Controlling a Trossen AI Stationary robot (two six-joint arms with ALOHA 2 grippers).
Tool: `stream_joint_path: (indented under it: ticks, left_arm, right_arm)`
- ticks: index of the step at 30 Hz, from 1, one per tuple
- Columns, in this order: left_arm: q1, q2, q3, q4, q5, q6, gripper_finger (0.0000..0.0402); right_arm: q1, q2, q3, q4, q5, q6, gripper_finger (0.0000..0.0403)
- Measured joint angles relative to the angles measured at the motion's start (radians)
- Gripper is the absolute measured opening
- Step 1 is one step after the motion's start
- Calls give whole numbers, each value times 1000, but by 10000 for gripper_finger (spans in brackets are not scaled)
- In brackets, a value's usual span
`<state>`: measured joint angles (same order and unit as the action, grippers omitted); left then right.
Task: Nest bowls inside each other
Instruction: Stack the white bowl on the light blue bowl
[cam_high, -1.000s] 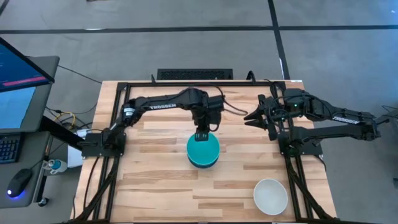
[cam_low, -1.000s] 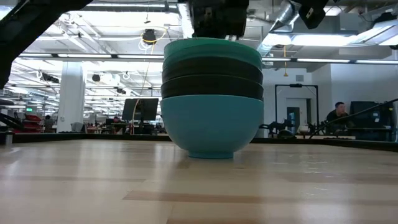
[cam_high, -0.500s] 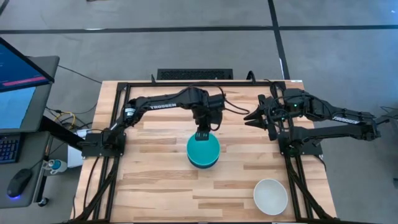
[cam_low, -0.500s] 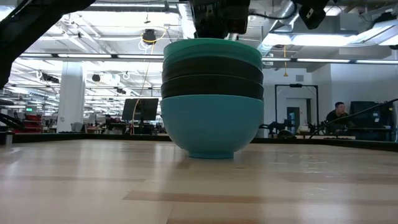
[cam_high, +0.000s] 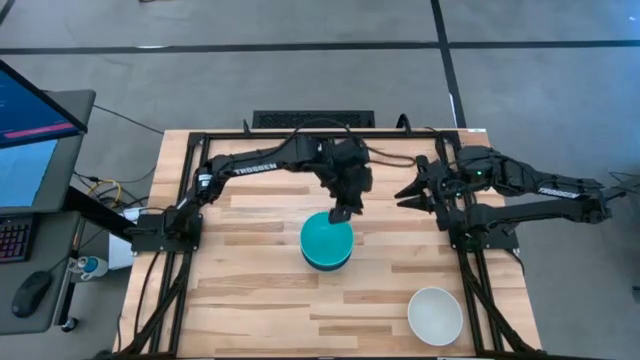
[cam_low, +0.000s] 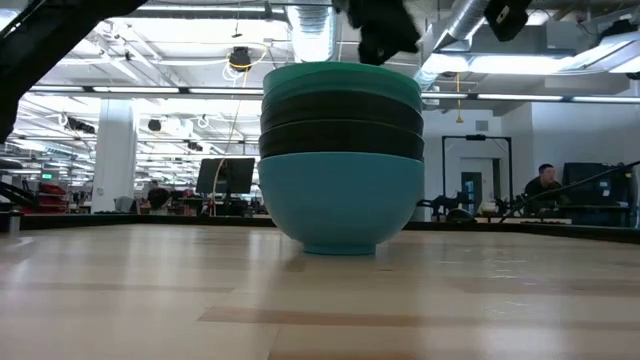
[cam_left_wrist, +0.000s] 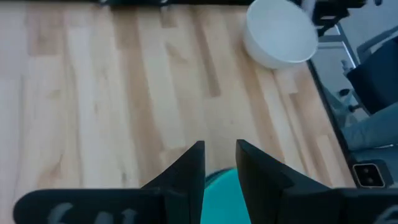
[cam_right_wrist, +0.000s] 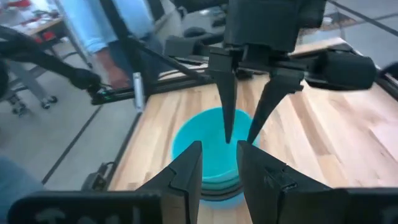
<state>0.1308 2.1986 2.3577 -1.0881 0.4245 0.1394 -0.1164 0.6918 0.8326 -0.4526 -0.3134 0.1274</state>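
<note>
A stack of nested bowls (cam_high: 327, 243) stands on its base in the middle of the table. The sky-blue bowl (cam_low: 340, 200) is at the bottom, dark bowls (cam_low: 340, 125) sit in it, and a turquoise bowl (cam_low: 340, 73) lies on top. A white bowl (cam_high: 435, 314) stands alone near the table's near right corner. My left gripper (cam_high: 343, 214) hovers over the stack's far right rim, fingers pointing down and narrowly open, holding nothing. My right gripper (cam_high: 400, 190) waits to the right of the stack, narrowly open and holding nothing.
Black frame rails (cam_high: 470, 270) run along the table's left, right and far sides. Bare wood lies to the left of the stack and along the near edge. Beyond the table there is a person (cam_right_wrist: 118, 31) in a dark top.
My left gripper has swung from the stack's far rim toward the table's right, rising a little and turning about. It now stands clear above the stack's right side. The stack has kept still.
</note>
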Motion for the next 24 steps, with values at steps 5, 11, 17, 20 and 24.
stream_joint_path:
  ticks: [5, 11, 17, 20, 24]
  left_arm:
    - [-52, 0, -2, 64, 2, -4, 80]
    - [-107, 0, -2, 213, 13, -35, 80]
    - [-122, 0, -2, 296, 7, -119, 80]
    - [-130, 1, -2, 296, -10, -155, 80]
    - [-149, 1, -19, 305, -45, -163, 80]
  right_arm:
    - [58, -69, 0, -38, 36, 45, 123]
    - [143, -179, 0, -123, 157, 170, 123]
    - [266, -254, 0, -116, 181, 194, 123]
    - [305, -262, 0, -125, 244, 195, 123]
    - [334, -262, 0, -189, 261, 188, 123]
